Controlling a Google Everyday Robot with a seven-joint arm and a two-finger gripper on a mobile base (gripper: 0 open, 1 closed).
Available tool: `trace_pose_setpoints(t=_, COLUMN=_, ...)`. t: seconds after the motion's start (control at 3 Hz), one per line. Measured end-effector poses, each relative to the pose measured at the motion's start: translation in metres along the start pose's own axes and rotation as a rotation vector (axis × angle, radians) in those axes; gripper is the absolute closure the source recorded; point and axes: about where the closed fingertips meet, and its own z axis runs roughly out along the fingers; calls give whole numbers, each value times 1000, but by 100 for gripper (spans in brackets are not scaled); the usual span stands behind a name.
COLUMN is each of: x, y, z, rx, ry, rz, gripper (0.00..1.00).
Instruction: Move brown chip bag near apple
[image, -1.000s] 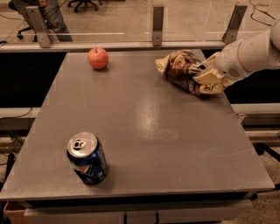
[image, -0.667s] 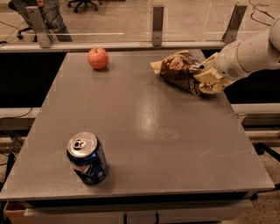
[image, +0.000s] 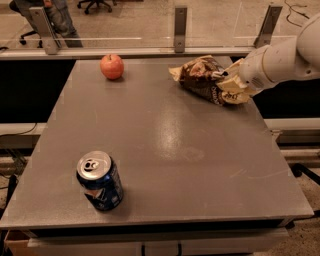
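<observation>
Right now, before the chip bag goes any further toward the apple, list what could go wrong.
1. The tool grips the brown chip bag only by its right end, at the far right of the table. The crumpled foil could slip free partway across.
2. The apple is round and sits loose close to the table's far edge. If the bag's leading end bumps it, it may roll away.
</observation>
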Motion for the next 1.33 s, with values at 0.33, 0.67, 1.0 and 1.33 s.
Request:
trace_pose_setpoints(t=0.33, x=-8, y=-14, z=22, rx=36, ry=-14, rz=-10, gripper=100)
trace_pose_setpoints(t=0.67, x=-29, y=-35, z=53, rx=70, ry=-41, rz=-20, gripper=100)
trace_pose_setpoints(t=1.0, x=-62, y=-60, z=95, rx=110, ry=-83, rz=-43, gripper=100)
trace_pose_setpoints(t=1.33, x=-88, y=-79, z=116, rx=150, ry=-107, rz=-63, gripper=100)
